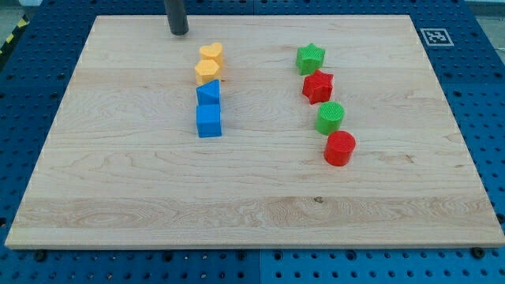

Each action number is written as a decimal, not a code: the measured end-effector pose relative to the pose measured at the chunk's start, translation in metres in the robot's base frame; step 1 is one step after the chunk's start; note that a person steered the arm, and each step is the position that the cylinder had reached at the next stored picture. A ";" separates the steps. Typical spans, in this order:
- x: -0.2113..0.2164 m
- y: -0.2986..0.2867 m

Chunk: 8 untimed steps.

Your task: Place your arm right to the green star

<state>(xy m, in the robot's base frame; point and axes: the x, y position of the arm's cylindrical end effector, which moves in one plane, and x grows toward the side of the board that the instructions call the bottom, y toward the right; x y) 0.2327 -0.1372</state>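
Note:
The green star (311, 57) lies on the wooden board (118, 173) right of centre near the view's top. My tip (179, 31) rests on the board near the top edge, far to the left of the green star and up-left of the yellow heart (211, 54). A red star (318, 85) touches the green star just below it.
A green cylinder (330, 117) and a red cylinder (340, 148) continue the right column downward. The left column holds the yellow heart, a yellow hexagonal block (207, 72), a blue triangular block (208, 93) and a blue cube (209, 121). A blue pegboard (473, 95) surrounds the board.

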 end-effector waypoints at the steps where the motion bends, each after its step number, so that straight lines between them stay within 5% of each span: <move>1: 0.000 0.000; 6: 0.000 0.032; 8: 0.000 0.164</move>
<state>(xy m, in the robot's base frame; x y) 0.2330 0.0269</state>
